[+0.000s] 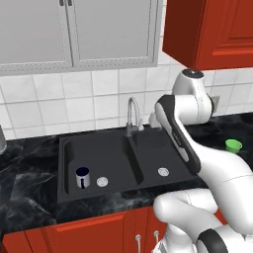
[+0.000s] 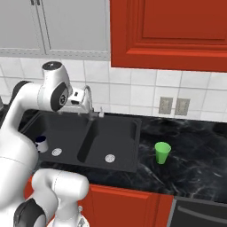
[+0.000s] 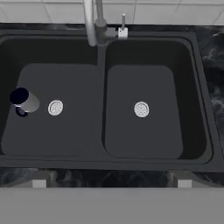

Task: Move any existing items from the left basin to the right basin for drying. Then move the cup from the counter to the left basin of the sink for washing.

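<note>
The white mug [image 1: 82, 178] [image 2: 41, 143] [image 3: 25, 101] with the dark blue inside stands in the left basin [image 1: 106, 153] [image 2: 60, 126] [image 3: 57, 140], at its left side beside the silver drain. Nothing lies in the right basin [image 1: 155, 150] [image 2: 117, 133] [image 3: 144, 83] except its drain. The green cup [image 1: 233, 145] [image 2: 162, 152] stands upright on the counter [image 2: 195, 146], right of the sink. My gripper [image 3: 111, 183] hangs high above the sink's front edge, near the divider. It is open, its fingertips [image 3: 39, 183] set wide apart, and holds nothing.
The chrome gooseneck faucet [image 1: 131, 114] [image 2: 89, 101] [image 3: 91, 22] rises at the back of the divider, well beyond my hand. Red wall cabinets [image 2: 168, 31] hang above the counter on the right. Two wall outlets [image 2: 174, 106] sit on the tiles.
</note>
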